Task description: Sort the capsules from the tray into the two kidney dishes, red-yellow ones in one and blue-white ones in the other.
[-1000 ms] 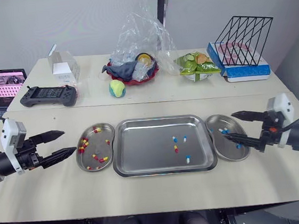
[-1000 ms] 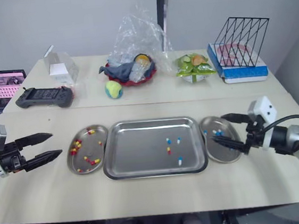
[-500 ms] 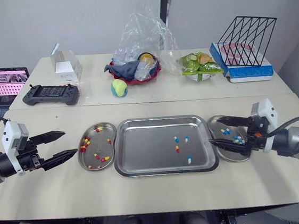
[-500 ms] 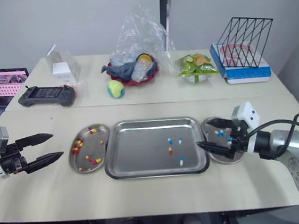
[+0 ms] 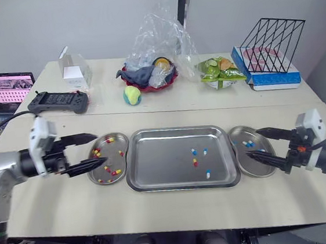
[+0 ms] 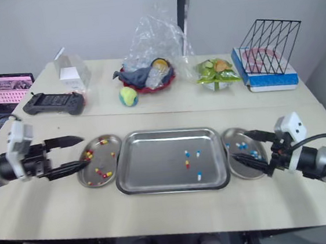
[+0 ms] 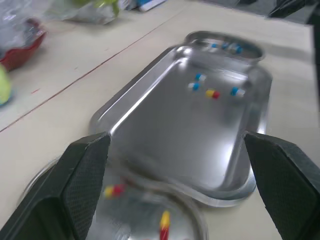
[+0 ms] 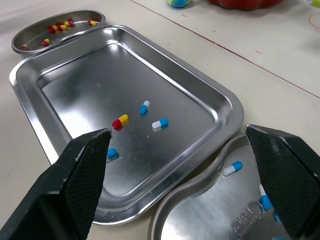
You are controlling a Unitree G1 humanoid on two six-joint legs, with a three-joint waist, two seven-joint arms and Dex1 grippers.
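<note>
Lying in the tray's point(image 5: 157, 178) right half: one red-yellow capsule point(image 5: 194, 162) (long axis seemingly 12-to-6) and three blue-white capsules point(image 5: 204, 151). Bearing: 9 o'clock from the right gripper point(image 5: 253, 143), the nearer; left gripper point(image 5: 100, 149) farther. Both have fingers spread, empty.

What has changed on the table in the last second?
The left gripper moved inward; its open jaws reach over the left dish. The right gripper pushed toward the tray, then drew back over the right dish, jaws open. Nothing was grasped; the four capsules in the tray stayed put.
</note>
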